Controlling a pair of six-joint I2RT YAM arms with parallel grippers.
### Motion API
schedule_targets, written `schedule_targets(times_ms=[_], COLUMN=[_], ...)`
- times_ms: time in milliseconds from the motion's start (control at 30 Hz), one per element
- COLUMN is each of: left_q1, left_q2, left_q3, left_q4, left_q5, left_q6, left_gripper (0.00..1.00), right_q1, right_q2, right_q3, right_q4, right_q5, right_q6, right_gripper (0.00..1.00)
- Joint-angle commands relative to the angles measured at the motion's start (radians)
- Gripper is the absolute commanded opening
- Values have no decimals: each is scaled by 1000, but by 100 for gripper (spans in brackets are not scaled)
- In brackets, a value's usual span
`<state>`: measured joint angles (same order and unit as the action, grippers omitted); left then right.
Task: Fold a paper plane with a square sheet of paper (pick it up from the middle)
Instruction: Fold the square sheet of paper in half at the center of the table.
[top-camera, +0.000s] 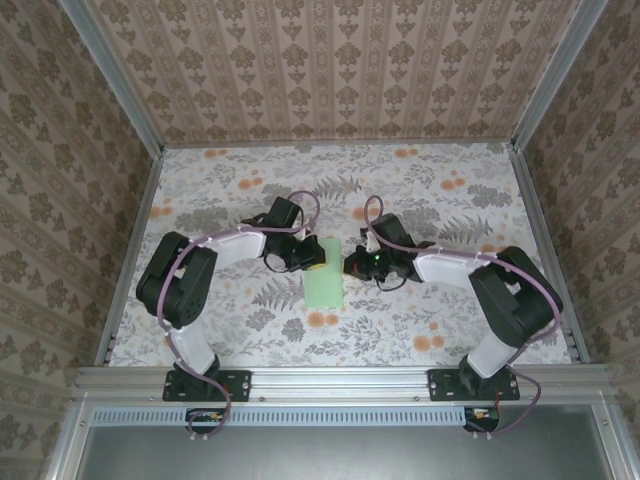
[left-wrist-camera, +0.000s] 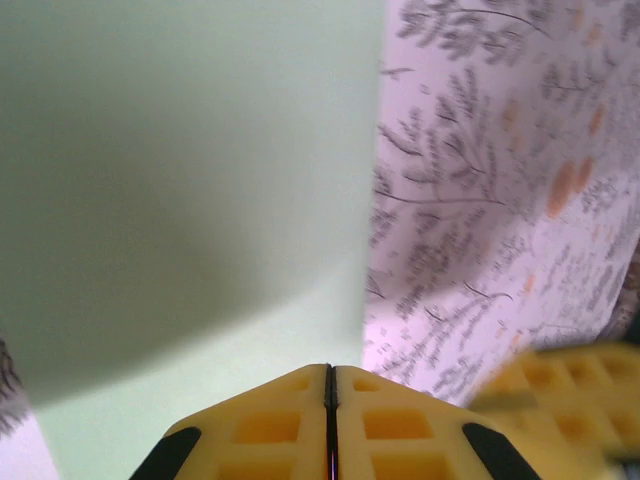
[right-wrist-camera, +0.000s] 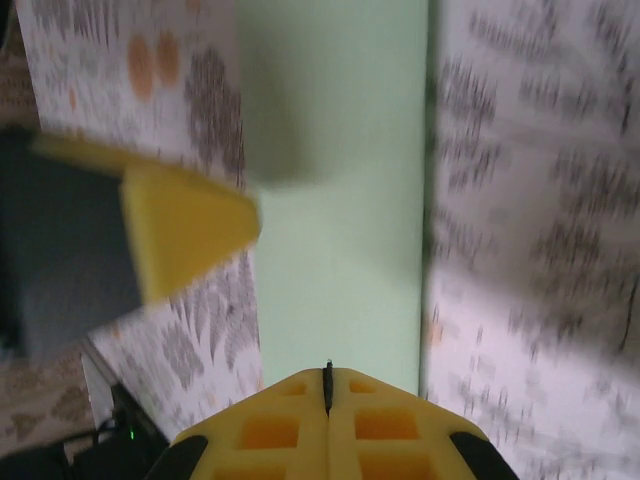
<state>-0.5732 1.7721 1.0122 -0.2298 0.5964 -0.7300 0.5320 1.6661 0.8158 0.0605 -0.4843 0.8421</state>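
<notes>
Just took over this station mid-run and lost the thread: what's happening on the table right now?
Both arms meet over the pale green sheet of paper in the middle of the table. The sheet lies as a narrow rectangle, seemingly folded in half, with no plane shape yet. The left claw and right claw are both shut, with their tips at the sheet from either side. I cannot tell whether either is pinching the paper.

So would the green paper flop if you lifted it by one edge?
Probably yes: the paper looks very thin and lies flat on the table. It likely weighs almost nothing, so a push may just slide it. It seems folded in half already, which might stiffen it a little.
</notes>
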Motion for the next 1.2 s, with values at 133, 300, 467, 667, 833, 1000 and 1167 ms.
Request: schedule_targets(times_ms=[133, 300, 467, 667, 833, 1000, 1167], left_q1=[-23, -31, -32, -33, -34, -34, -34], left_q2=[-32, -8, 23, 45, 61, 67, 64], left_q3=[-98, -111, -110, -106, -121, -133, -139], left_q4=[26, 25, -12, -97, -123, -139, -139], left_q5=[-8, -7, -18, -71, -75, -84, -81], left_q6=[-55, -62, -61, -41, -35, -27, -24], left_gripper=[5, 3, 1, 0, 0, 0, 0], right_q1=[-5, -6, -11, -33, -58, -87, -99], right_q2=[195, 281, 315, 355, 382, 407, 440], right_q3=[170, 235, 250, 262, 290, 343, 409], right_q4=[49, 55, 56, 50, 44, 36, 5], right_q5=[-37, -62, -60, -43, -18, -4, 19], right_q6=[3, 0, -10, -14, -16, -1, 4], right_gripper=[0, 0, 0, 0, 0, 0, 0])
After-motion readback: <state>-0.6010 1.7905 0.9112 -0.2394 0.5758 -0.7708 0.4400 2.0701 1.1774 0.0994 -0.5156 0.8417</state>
